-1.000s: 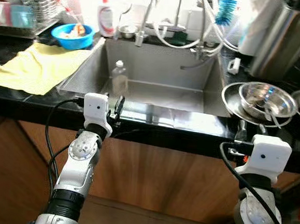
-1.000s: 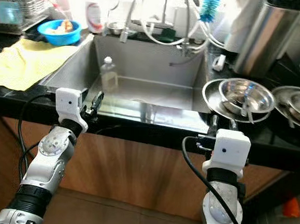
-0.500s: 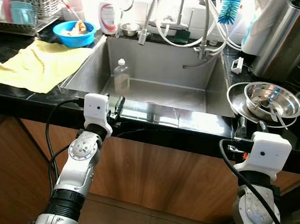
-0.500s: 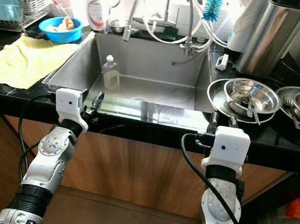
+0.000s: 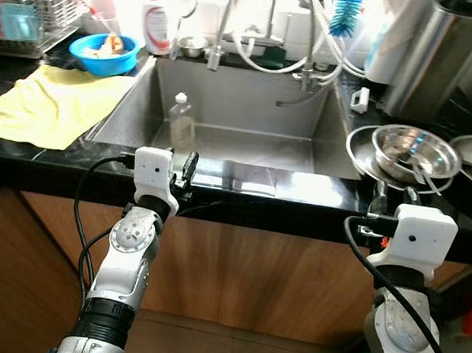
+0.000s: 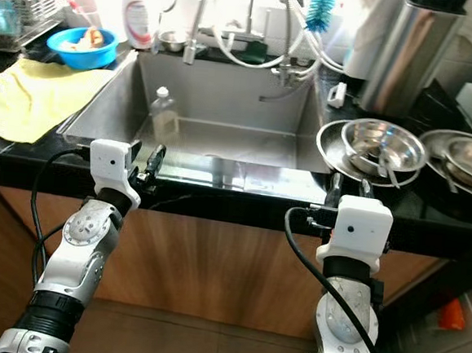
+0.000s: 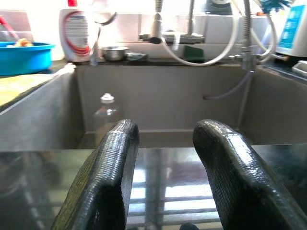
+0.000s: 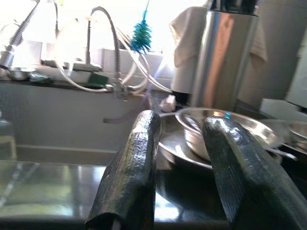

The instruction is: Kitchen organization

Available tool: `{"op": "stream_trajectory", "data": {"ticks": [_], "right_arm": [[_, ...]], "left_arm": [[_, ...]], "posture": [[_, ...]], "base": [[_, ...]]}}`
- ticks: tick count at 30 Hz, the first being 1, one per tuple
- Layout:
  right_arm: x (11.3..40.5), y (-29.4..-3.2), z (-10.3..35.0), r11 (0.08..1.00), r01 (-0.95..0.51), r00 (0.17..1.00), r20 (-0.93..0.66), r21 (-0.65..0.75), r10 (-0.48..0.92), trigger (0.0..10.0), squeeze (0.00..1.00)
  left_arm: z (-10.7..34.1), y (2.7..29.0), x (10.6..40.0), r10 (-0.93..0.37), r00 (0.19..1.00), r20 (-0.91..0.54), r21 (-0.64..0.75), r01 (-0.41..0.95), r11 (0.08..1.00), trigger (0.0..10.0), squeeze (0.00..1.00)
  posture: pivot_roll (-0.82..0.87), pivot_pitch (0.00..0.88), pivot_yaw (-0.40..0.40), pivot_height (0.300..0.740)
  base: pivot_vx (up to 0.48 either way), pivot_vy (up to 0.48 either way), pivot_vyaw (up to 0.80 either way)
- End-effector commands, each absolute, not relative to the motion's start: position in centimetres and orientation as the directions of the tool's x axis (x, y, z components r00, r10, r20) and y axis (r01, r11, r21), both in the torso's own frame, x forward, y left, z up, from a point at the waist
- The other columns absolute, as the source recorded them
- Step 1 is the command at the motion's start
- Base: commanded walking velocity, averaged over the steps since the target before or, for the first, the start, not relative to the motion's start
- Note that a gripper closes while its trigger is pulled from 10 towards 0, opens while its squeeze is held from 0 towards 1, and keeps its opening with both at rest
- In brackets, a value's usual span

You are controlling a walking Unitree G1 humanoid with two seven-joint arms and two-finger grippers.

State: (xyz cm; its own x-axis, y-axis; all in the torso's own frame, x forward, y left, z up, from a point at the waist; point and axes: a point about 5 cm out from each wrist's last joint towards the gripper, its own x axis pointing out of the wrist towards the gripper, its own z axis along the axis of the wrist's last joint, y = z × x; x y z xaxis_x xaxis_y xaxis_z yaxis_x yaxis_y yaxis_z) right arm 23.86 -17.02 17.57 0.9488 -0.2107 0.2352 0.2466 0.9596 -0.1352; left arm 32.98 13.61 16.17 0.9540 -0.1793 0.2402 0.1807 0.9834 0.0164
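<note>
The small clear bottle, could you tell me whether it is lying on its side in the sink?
No, the clear bottle stands upright on the sink floor, cap on top.

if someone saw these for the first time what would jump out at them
Probably the deep steel sink in the middle, with a small clear bottle standing alone in it. Next, the stacked shiny steel bowls on the dark counter to its right, and the yellow cloth spread on the counter to its left. Nearer, the left end effector and right end effector hover open at the counter's front edge.
</note>
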Motion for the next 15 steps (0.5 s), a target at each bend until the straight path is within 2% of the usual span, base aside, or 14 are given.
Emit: {"op": "stream_trajectory", "data": {"ticks": [1, 15], "right_arm": [[24.01, -16.87, 17.64, 0.962, 0.241, 0.949, 0.240, -0.129, -0.206, 10.0, 0.00], [24.18, -16.57, 17.50, 0.965, 0.229, 0.952, 0.234, -0.128, -0.195, 10.0, 0.00]], "left_arm": [[16.24, 13.59, 33.05, -0.180, 0.953, 0.243, 0.018, 0.182, 0.983, 10.0, 0.00], [16.40, 13.53, 33.07, -0.178, 0.952, 0.251, 0.015, 0.180, 0.984, 10.0, 0.00]], "posture": [[-0.15, 0.000, 0.005, 0.740], [-0.14, 0.000, 0.000, 0.740]], "base": [[0.000, 0.000, 0.00], [0.000, 0.000, 0.00]]}}
